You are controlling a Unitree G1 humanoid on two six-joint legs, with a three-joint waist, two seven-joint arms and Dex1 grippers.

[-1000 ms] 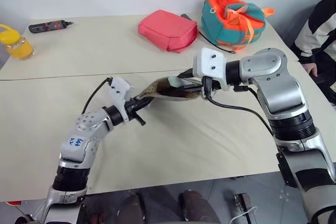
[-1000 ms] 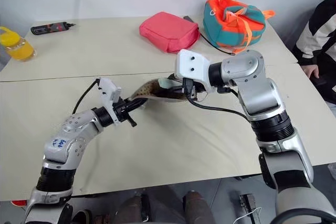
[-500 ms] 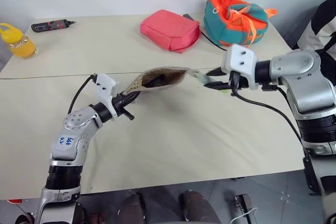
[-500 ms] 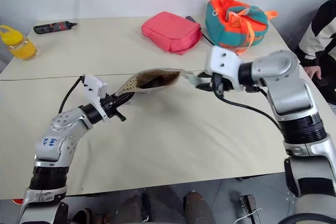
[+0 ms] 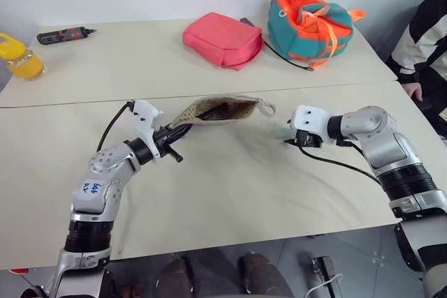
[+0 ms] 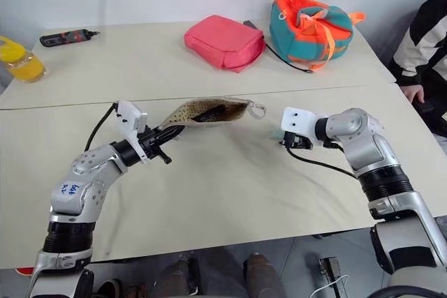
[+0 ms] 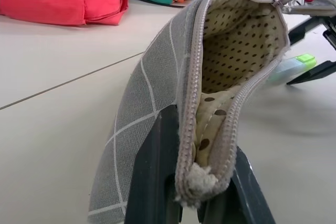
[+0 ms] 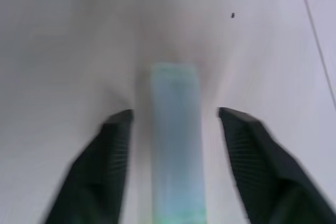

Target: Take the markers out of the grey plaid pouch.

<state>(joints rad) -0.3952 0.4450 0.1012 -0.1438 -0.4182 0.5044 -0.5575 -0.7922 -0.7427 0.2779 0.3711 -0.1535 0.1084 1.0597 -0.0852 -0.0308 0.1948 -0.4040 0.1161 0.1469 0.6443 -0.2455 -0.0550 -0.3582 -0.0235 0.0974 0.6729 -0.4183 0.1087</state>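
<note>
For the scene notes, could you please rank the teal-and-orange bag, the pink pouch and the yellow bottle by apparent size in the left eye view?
1. Teal-and-orange bag, though the pink pouch looks close to it.
2. Pink pouch.
3. Yellow bottle, clearly smallest, partly cut by the picture's edge.
All three sit far back on the table.
</note>
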